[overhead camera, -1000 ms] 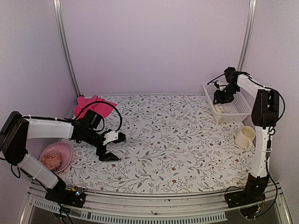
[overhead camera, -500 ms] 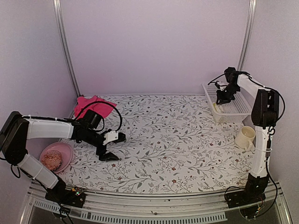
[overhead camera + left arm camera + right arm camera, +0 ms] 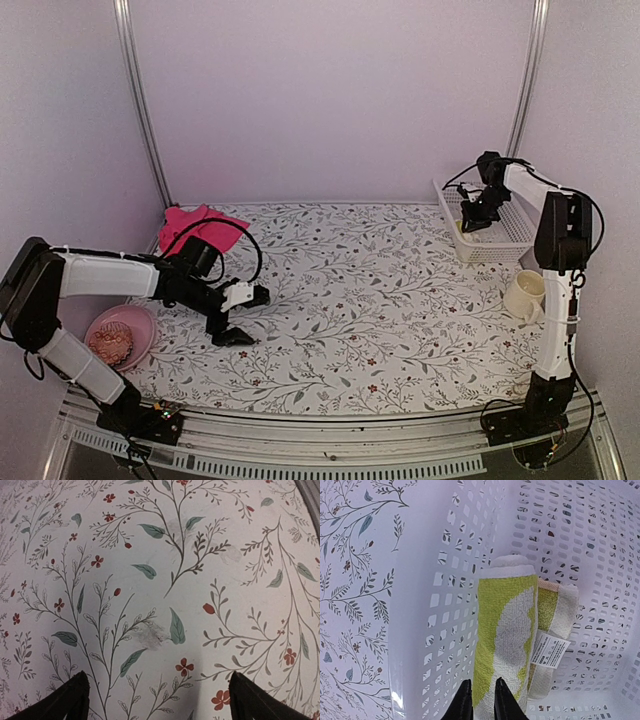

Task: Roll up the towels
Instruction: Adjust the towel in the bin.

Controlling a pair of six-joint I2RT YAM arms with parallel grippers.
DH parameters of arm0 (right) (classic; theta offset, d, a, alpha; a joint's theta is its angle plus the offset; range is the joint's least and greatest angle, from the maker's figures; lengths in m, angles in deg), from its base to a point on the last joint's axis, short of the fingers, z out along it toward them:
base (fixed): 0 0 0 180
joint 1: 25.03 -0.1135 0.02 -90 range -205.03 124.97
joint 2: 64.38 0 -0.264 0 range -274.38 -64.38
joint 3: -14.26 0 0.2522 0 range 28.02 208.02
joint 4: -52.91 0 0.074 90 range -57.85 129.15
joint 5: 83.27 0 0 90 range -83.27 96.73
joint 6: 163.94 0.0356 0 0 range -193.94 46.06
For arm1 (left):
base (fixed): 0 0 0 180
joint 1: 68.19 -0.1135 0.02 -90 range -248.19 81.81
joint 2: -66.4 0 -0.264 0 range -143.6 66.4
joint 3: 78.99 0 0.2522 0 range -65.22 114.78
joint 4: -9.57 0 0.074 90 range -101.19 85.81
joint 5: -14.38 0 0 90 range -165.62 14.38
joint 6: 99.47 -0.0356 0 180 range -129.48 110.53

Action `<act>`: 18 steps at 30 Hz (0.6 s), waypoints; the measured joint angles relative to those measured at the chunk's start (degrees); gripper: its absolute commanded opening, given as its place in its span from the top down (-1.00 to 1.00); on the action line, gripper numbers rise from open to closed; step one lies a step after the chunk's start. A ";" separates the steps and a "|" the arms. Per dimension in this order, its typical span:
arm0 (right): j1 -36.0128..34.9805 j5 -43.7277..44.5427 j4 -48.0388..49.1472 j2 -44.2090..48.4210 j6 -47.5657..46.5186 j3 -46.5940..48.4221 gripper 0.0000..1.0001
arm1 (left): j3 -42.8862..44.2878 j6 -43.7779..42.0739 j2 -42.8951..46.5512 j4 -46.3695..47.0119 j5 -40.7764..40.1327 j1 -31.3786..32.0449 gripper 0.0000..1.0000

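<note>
Over at the far left of the tabletop [image 3: 380,300], the pink bowl [image 3: 140,318] is sitting with a knobbly pinkish lump [image 3: 110,343] inside it; I am not making out what that is. Behind it, by the back wall, the pink towel [image 3: 205,225] is lying in a loose, crumpled heap, so I am reckoning that one is not rolled at all.

Just right of the bowl, the left claw [image 3: 243,315] is hovering low over bare flowered cloth with its fingers spread wide and nothing between them, well apart from either towel.

Moving across to the back right corner, the white basket [image 3: 600,555] is holding the yellow-green towel [image 3: 502,630], which is looking loosely folded on the basket floor, with a flap lying out beside it, its label [image 3: 549,652] showing on one side. The right claw [image 3: 483,701] is hanging over the near end of that towel, its fingers standing nearly together. Whether they are pinching the cloth I cannot tell.

Near the right edge, a cream mug [image 3: 525,295] is standing on its own, its inside visible to me.

So I am judging the job still to be done: one towel loosely folded in the basket, the pink one waiting.
</note>
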 measured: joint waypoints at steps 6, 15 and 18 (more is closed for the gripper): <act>0.00 -0.02 -0.17 -0.57 -0.61 -0.04 0.64 | -0.02 0.00 -0.15 0.13 -0.02 0.00 -0.95; 0.00 0.31 -0.44 -1.99 -0.76 -0.55 0.57 | -0.04 0.00 -1.18 0.31 -0.22 0.00 -0.95; 0.00 0.94 -0.44 -1.99 -0.74 -0.59 0.51 | -0.04 0.00 -1.22 0.37 -0.24 0.00 -0.95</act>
